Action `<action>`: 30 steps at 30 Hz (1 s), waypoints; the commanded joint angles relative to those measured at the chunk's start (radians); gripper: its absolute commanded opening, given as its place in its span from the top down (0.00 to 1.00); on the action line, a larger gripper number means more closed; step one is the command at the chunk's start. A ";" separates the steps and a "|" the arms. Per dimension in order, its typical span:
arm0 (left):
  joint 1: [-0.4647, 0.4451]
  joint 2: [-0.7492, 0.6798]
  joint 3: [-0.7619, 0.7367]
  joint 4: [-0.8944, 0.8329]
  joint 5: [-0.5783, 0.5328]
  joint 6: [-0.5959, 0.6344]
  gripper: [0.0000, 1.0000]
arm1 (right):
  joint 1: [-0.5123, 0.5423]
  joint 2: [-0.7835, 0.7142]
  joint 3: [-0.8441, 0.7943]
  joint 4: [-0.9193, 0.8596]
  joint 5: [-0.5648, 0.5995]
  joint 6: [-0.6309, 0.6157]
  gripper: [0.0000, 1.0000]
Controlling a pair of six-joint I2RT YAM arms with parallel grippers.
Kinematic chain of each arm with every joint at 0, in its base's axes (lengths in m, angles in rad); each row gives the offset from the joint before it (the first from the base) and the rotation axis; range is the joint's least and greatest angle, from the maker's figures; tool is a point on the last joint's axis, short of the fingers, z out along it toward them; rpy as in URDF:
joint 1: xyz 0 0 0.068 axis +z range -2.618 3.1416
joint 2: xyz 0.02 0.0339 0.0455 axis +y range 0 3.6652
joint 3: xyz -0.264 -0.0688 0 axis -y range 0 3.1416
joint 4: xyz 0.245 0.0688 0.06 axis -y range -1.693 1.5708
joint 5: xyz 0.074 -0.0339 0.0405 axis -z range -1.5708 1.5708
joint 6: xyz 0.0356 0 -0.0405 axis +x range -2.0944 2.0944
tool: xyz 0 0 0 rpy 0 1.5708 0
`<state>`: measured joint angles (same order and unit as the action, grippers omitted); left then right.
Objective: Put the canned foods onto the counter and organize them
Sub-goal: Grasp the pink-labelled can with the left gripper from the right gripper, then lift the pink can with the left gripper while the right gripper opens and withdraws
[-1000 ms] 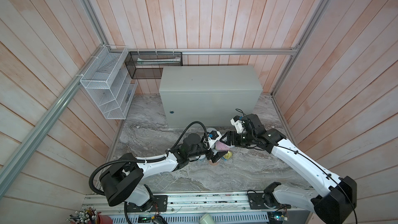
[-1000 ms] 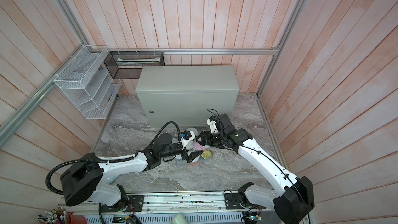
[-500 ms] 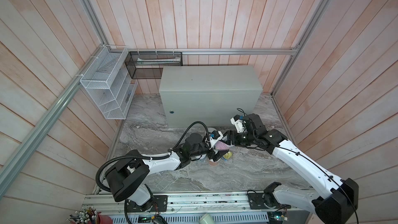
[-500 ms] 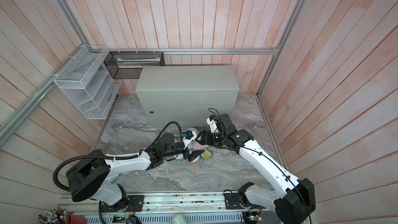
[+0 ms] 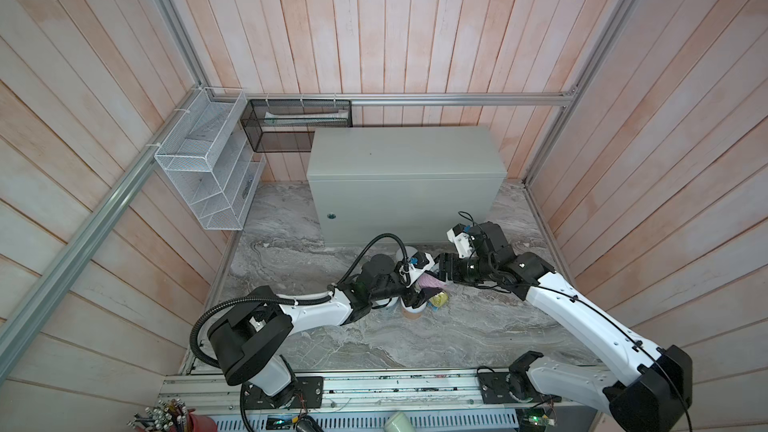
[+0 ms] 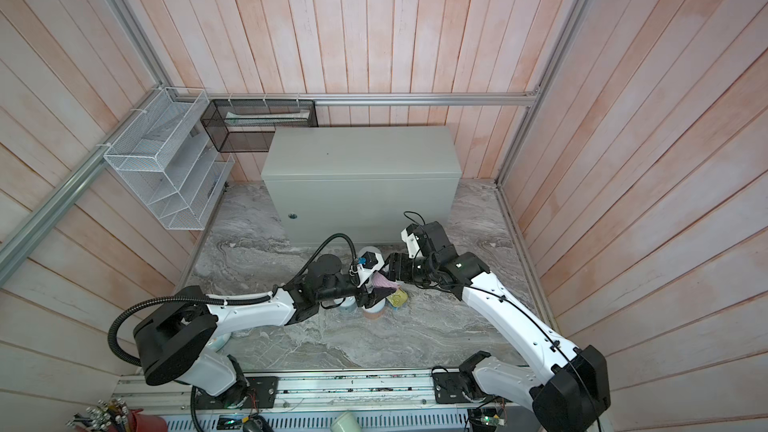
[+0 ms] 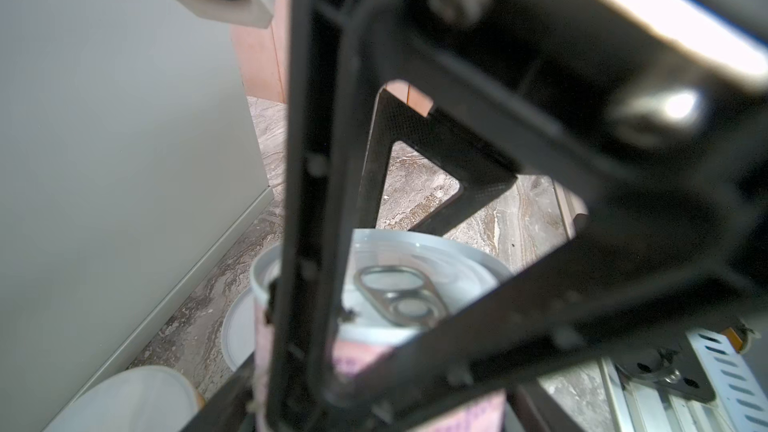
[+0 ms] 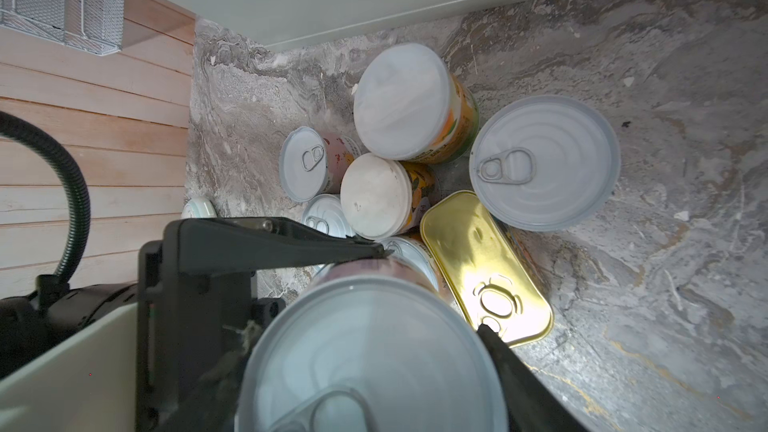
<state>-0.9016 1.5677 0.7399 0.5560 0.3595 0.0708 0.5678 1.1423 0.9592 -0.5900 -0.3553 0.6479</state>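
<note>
Eight cans are gathered at the foot of the counter point(image 5: 403, 151), a pale grey-green cabinet with one round lock point(image 5: 331, 216) on its front. Seven stand packed together on the marble surface point(image 5: 457, 334). Two are white-lidded orange-green cans point(image 8: 399, 97) that touch each other. Four are silver pull-tab cans point(image 8: 544, 160), one of them half hidden, and the last is one flat gold tin point(image 8: 484, 268) just beside the broadest pull-tab lid. The eighth, a pink-labelled can point(image 8: 365, 367), is raised over the cluster and tilted, its pull-tab lid turned toward the right wrist camera. Two grippers meet on it. The right gripper point(image 5: 435, 277) has its jaws partway apart and clamped on the can's sides. The left gripper point(image 5: 417, 297) comes from the opposite side, its fingers point(image 7: 307, 201) closed in against the same can's label. The cluster sits close to the counter's front lower edge. Open marble spreads toward the aluminium rail point(image 5: 374, 384) at the near edge and out to the right as far as the plank wall point(image 5: 644, 201). One white wire rack point(image 5: 208, 172) and one black mesh basket point(image 5: 297, 124) hang on the walls left of the counter, well apart from both arms.
</note>
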 commanded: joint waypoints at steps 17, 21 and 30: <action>-0.003 -0.011 0.098 -0.022 -0.106 -0.107 0.44 | 0.013 -0.081 -0.028 0.061 0.051 -0.016 0.13; -0.004 -0.025 0.098 -0.024 -0.126 -0.105 0.44 | 0.012 -0.126 -0.067 0.109 0.093 -0.014 0.09; -0.003 -0.097 0.112 -0.103 -0.210 -0.109 0.44 | 0.007 -0.177 -0.088 0.130 0.167 -0.042 0.08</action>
<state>-0.9062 1.5452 0.7986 0.4156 0.2066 -0.0303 0.5747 0.9874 0.8780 -0.4854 -0.2420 0.6300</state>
